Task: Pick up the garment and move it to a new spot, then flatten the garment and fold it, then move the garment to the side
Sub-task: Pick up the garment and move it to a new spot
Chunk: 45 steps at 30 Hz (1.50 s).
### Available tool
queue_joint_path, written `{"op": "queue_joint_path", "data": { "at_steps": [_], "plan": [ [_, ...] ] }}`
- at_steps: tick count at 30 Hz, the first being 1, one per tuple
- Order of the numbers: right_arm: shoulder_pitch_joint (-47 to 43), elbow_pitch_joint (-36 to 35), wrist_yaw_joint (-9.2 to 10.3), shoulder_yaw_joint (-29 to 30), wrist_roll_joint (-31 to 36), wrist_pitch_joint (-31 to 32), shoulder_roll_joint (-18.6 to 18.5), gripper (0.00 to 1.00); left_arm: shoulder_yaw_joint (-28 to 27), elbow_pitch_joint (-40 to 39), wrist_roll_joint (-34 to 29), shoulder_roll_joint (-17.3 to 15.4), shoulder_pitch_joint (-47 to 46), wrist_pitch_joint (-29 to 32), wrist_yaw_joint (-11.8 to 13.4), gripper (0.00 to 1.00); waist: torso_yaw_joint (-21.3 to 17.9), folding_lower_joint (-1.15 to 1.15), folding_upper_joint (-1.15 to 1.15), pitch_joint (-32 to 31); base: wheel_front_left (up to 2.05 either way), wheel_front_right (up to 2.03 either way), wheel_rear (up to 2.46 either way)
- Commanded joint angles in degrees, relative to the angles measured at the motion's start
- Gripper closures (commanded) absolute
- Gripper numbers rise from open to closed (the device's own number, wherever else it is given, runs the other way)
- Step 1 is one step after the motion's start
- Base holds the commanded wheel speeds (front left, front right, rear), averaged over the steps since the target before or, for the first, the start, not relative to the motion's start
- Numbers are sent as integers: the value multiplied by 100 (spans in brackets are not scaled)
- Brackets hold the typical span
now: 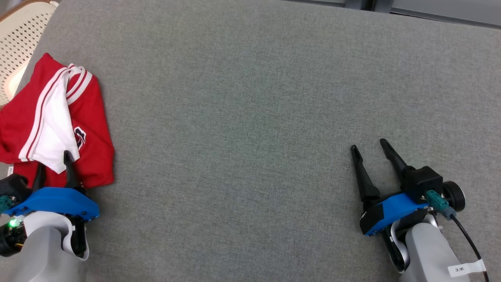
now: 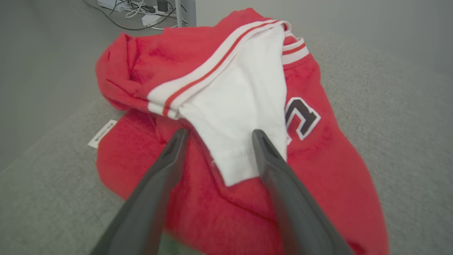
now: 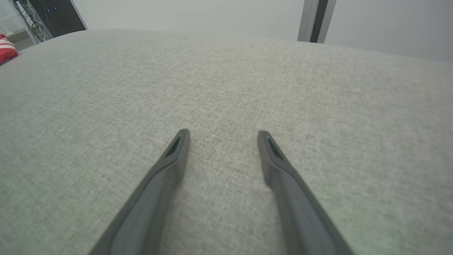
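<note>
The garment [image 1: 92,129] is a red jersey with a white panel, red-and-white striped trim and a dark letter patch, lying crumpled at the left edge of the grey padded table [image 1: 250,98]. My left gripper [image 1: 54,160] hovers open over its near end. In the left wrist view the two fingers straddle the tip of the garment's white panel [image 2: 240,106], with nothing pinched between them. My right gripper [image 1: 370,147] stands open over bare fabric at the lower right, far from the garment. A sliver of the garment [image 3: 7,51] shows at the far left of the right wrist view.
A cream perforated chair back [image 1: 21,35] stands beyond the table's upper-left corner. Cables and a power strip [image 2: 141,10] lie on the floor past the table's left edge. A white label [image 2: 102,133] sticks out from the garment. The table's far edge runs along the top right.
</note>
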<state>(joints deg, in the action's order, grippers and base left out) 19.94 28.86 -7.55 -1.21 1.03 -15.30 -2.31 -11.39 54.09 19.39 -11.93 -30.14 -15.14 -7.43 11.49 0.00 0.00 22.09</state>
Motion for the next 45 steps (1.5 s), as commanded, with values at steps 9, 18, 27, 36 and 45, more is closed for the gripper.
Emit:
{"op": "queue_joint_path", "data": {
  "at_steps": [9, 18, 27, 36, 45],
  "plan": [
    [27, 212, 12, 112, -43, 36, -109, 0, 293, 143, 266, -71, -333, -1, -5, 100, -45, 0, 0, 24, 0, 0, 0],
    [-197, 222, 7, -2, -406, 19, -77, 0, 413, -1345, 10, -265, -73, -2, -6, 100, -151, 0, 0, -526, 0, 0, 0],
    [-511, 236, 7, -66, -727, 15, -74, 0, 1287, -2850, -167, -111, 90, -1, -6, 100, -482, 0, 0, -1114, 0, 0, 0],
    [-720, 240, 7, -300, -993, 16, -73, 0, 2624, -3061, 66, 355, 430, -2, -6, 100, -1498, 0, 0, -1468, 0, 0, 0],
    [-754, 156, 6, -367, -1051, 14, -65, 0, 3719, -2802, 249, 728, 397, -1, -6, 100, -2466, 0, 0, -1336, 0, 0, 0]
  ]
}}
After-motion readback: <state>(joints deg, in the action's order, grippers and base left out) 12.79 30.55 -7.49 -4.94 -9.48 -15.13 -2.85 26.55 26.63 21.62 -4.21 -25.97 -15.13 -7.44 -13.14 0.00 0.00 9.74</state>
